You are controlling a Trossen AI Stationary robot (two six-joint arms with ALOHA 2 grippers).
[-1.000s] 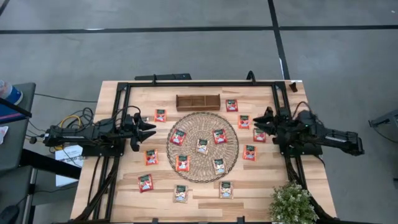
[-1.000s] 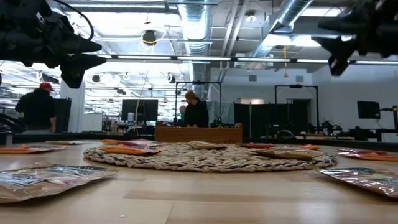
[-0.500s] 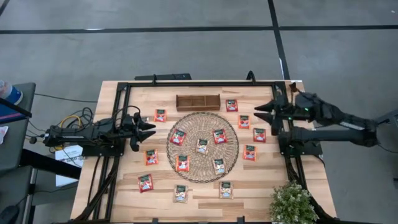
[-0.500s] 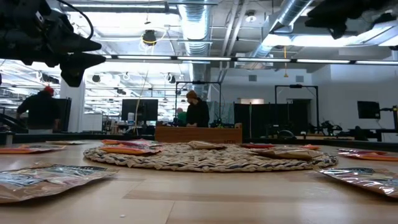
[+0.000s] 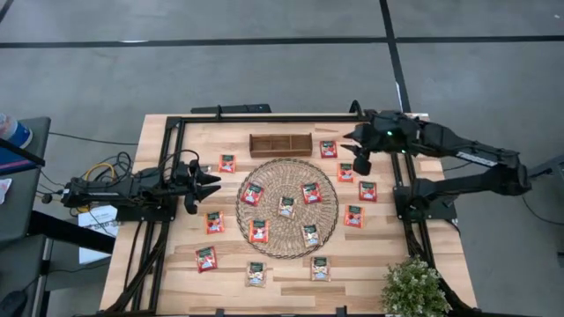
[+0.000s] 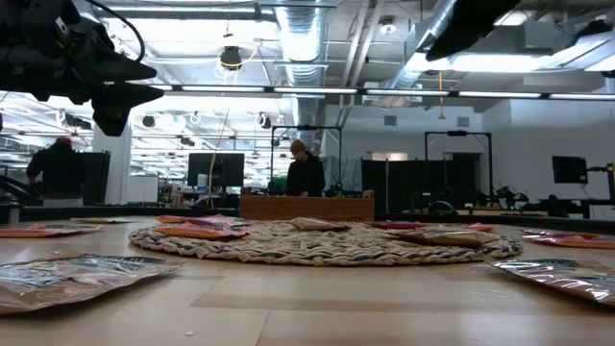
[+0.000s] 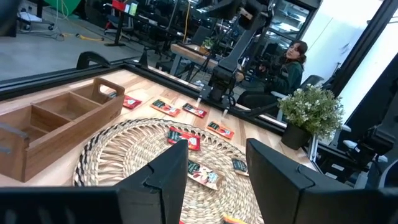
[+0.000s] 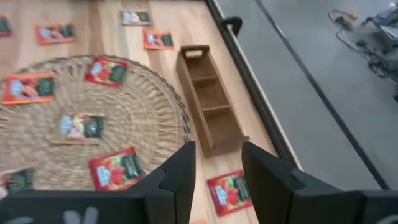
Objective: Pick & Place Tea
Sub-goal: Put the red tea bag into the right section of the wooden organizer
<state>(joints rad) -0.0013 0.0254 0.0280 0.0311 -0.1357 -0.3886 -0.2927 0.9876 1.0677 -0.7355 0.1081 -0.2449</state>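
Tea sachets (image 5: 286, 206) lie flat across the desk (image 5: 176, 269), five on the round woven mat (image 5: 270, 246) at its middle and the others ringed around it, red-orange ones mixed with pale ones that have dark green tops. On the left side, the left arm stretches level over the desk edge, its left hand (image 5: 211, 184) pointing toward the mat and hovering near the sachet (image 5: 227, 163) just beyond its tips; the fingers (image 7: 168, 177) stand apart with nothing between them, and in the low view this hand hangs dark well above the desk surface. At the far middle sits the wooden divided tray (image 5: 280, 144), its compartments bare. On the right, the right arm reaches in from its base, bent toward the far corner, with the right hand (image 5: 358, 161) raised above the sachets beside the tray's end; its fingers (image 8: 180, 174) are parted and hold nothing. In the low view only the dark fingertips of that hand show at the top edge, the rest of the arm cut off. A potted plant (image 5: 413, 289) stands at the near right corner. Sachet print is too small to read, and the nearest packets in the low view are blurred.
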